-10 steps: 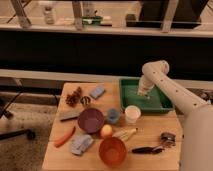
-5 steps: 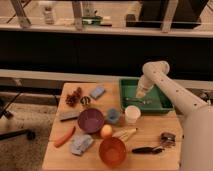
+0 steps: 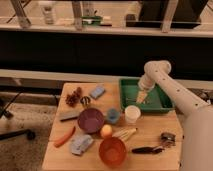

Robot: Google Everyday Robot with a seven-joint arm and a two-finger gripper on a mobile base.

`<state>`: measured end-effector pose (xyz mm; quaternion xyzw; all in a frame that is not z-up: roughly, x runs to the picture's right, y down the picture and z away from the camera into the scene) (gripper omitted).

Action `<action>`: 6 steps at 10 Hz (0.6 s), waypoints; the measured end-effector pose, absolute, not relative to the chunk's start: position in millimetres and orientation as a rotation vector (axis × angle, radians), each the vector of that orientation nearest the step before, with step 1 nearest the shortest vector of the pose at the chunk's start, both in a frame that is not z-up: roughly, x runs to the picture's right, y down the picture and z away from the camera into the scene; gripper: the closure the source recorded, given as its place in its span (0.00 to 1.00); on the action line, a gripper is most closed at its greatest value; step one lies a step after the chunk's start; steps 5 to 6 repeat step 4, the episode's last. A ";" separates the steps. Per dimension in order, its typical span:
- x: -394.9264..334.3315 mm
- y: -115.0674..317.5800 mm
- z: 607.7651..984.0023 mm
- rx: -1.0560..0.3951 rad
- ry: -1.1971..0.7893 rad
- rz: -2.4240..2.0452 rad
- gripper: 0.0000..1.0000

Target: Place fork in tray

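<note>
Fork indistinct beneath gripper [image 3: 140, 98] over green tray [image 3: 162, 104].

We are seeing the gripper [image 3: 141, 97] hanging over the inside of the tray [image 3: 163, 105], where it is covering part of the tray floor. The fork is too small to make out there, so we are not locating it. The robot's white body [image 3: 197, 140] is running off the right and bottom edges. A dark chair base [image 3: 11, 127] is being cut by the left edge.
</note>
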<state>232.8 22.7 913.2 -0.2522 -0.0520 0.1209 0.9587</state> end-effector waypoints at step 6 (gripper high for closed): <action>241.4 20.8 910.6 -0.524 -0.113 0.253 0.22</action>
